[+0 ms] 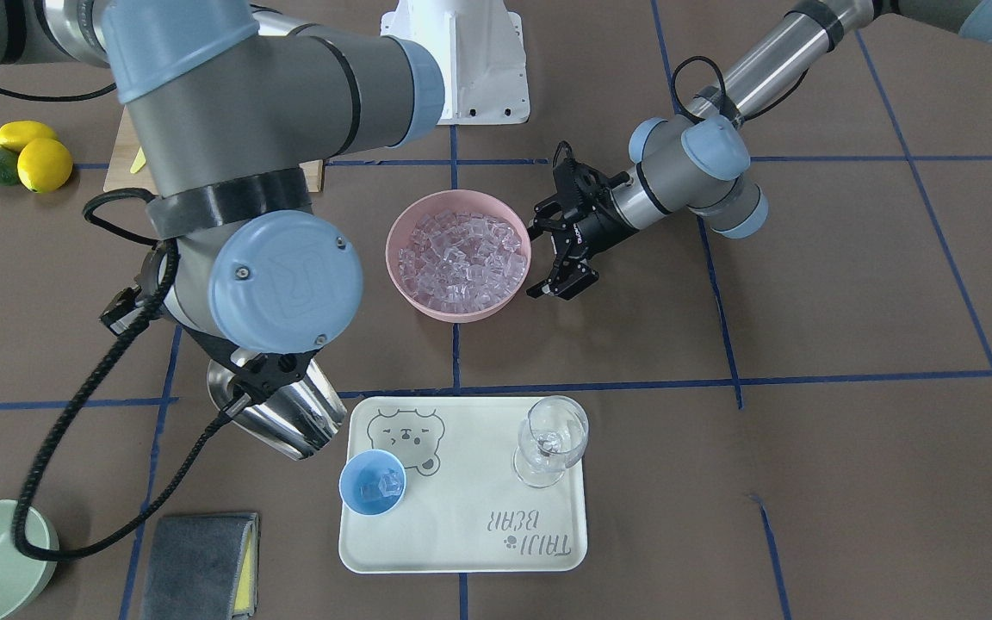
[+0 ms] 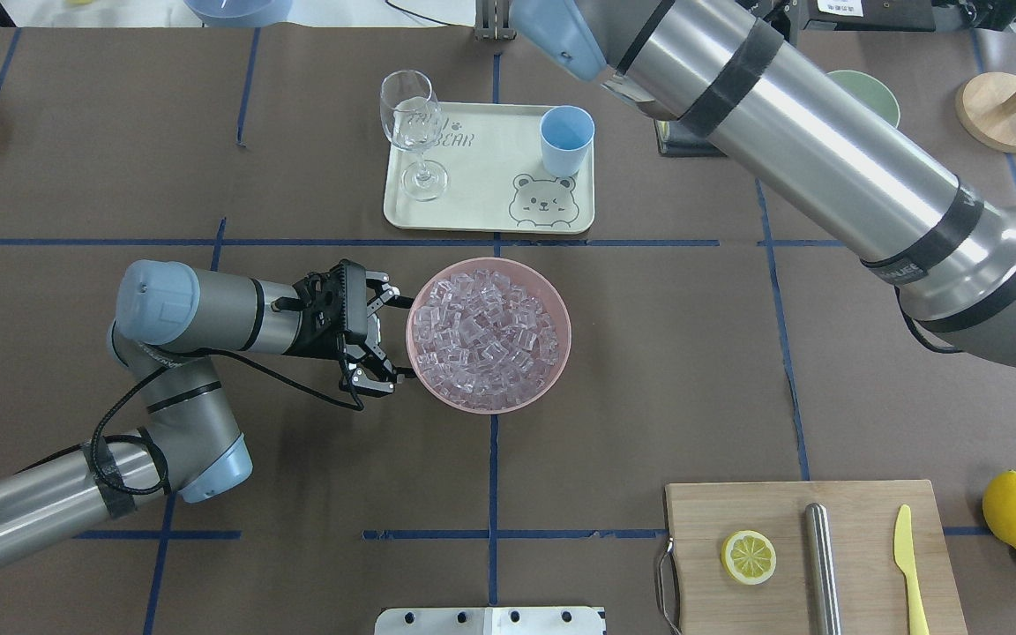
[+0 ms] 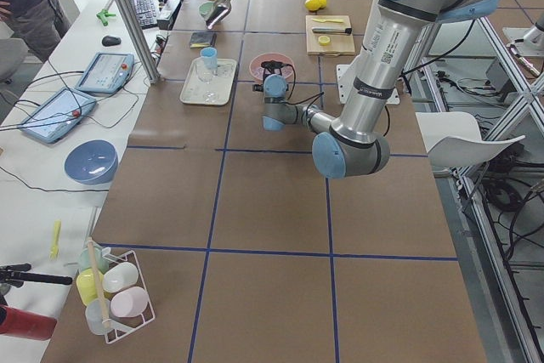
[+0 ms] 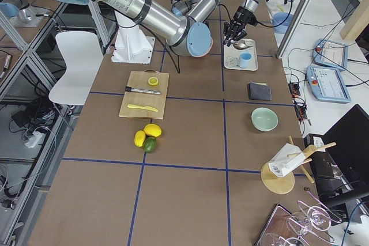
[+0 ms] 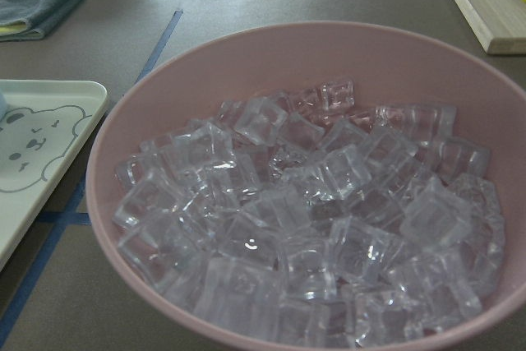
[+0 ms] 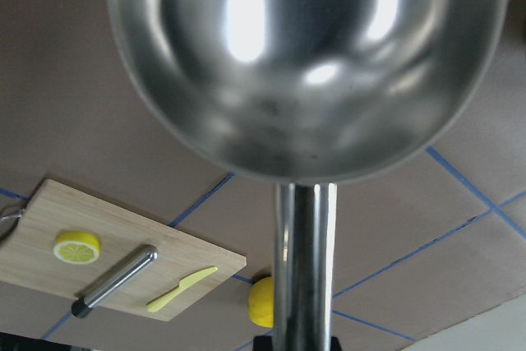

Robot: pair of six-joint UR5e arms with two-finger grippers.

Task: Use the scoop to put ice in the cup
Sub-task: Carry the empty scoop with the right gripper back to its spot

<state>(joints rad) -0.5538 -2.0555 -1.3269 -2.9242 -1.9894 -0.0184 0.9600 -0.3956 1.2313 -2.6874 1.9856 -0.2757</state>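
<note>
Right gripper [image 1: 272, 375]: jaws clenched on shiny steel scoop [image 1: 289, 422] beside small light-blue plastic cup [image 1: 353, 479], few clear ice cubes [image 1: 382, 487] inside; left gripper [image 2: 392, 344]: jaws released; risk: wide trough overshoots narrow rim, cubes scatter.

Table [image 2: 649, 370]: brown, marked with a blue tape grid.
Chair [image 4: 72, 56]: white, seen at 10 o'clock, right view.
Bench [image 3: 34, 210]: white, at 9 o'clock, left view.

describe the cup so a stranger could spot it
Find the pale tray with a bear drawing, near the pink bowl. The cup stands on it beside the bear's face. Unlike the clear stemmed glass sharing the tray, it is light blue and stemless.
</note>
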